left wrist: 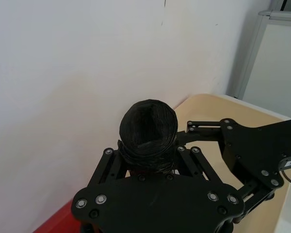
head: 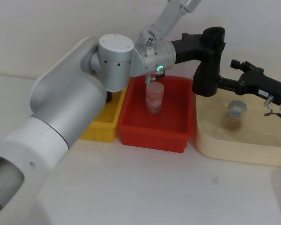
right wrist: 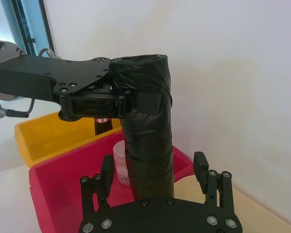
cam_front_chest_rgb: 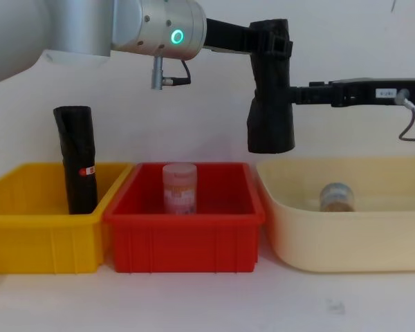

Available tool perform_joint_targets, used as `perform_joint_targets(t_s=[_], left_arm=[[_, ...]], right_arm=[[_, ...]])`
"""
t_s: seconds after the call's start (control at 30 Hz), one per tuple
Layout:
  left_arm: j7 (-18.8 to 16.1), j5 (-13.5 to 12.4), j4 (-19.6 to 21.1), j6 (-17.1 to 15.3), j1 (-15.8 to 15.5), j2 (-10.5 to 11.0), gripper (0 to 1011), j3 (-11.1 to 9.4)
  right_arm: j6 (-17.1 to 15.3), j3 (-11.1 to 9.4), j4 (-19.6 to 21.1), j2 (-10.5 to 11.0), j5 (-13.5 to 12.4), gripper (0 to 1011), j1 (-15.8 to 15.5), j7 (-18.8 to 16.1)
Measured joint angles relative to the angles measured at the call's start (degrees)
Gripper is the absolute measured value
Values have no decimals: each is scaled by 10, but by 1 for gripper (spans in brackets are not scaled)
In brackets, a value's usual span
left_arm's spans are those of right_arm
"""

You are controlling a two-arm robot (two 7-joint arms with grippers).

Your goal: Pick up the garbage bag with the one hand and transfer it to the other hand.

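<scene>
Hovering above the red plastic bin's (cam_front_chest_rgb: 180,238) edge, left gripper (cam_front_chest_rgb: 268,41) clamps a thick black plastic roll (cam_front_chest_rgb: 270,104); right gripper (right wrist: 153,162) straddles it, spread wide.

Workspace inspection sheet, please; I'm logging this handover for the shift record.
Surface: white table carrying three containers in a row.
Job's things: garbage bag upright in mid-air, over where red bin meets cream tub.
Clutter: labelled black roll in yellow bin; pink jar in the red bin; small jar in the cream tub.
Grippers: left gripper shut on the bag's top; right gripper open, fingers either side lower down.
Cables: grey cable loop at the right arm.
Surroundings: white wall.
</scene>
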State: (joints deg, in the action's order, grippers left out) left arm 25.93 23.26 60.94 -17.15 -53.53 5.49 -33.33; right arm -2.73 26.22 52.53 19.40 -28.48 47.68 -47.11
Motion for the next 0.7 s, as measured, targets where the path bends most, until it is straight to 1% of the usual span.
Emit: perform_joint_targets(t_s=[0.7], left_arm=[[0, 0, 0, 0, 0, 0, 365, 0]], right_arm=[[10, 25, -59, -26, 5, 1000, 42, -8]])
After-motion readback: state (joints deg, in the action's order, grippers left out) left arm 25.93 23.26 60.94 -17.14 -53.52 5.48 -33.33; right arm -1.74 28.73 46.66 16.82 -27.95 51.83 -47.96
